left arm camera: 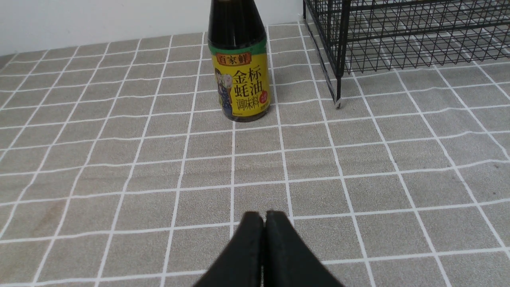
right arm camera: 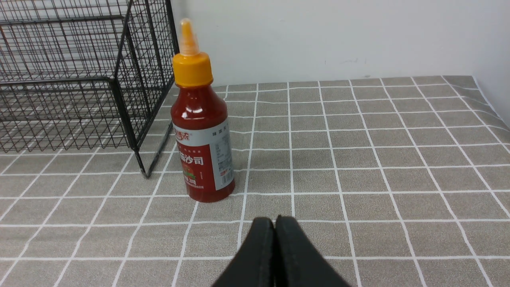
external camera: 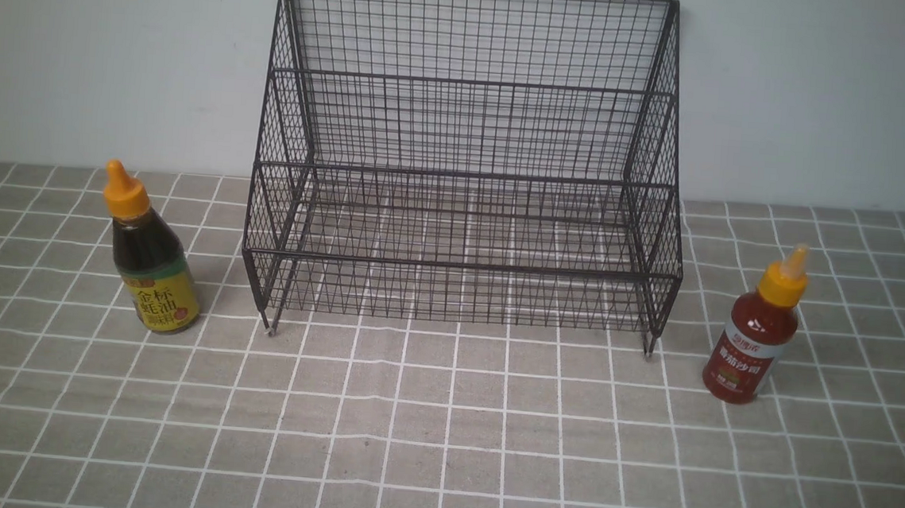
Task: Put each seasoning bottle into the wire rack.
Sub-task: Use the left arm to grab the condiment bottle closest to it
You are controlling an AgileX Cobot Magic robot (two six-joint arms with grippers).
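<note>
The dark brown bottle with a yellow-green label stands upright on the cloth left of the black wire rack. The red bottle with a white-banded label stands upright right of the rack. Both have orange-yellow nozzle caps. The rack holds nothing. Neither gripper shows in the front view. In the left wrist view my left gripper is shut and empty, well short of the brown bottle. In the right wrist view my right gripper is shut and empty, well short of the red bottle.
A grey checked cloth covers the table. A pale wall rises right behind the rack. The rack's front feet stand on the cloth. In the right wrist view the cloth's edge meets a wall at the far side.
</note>
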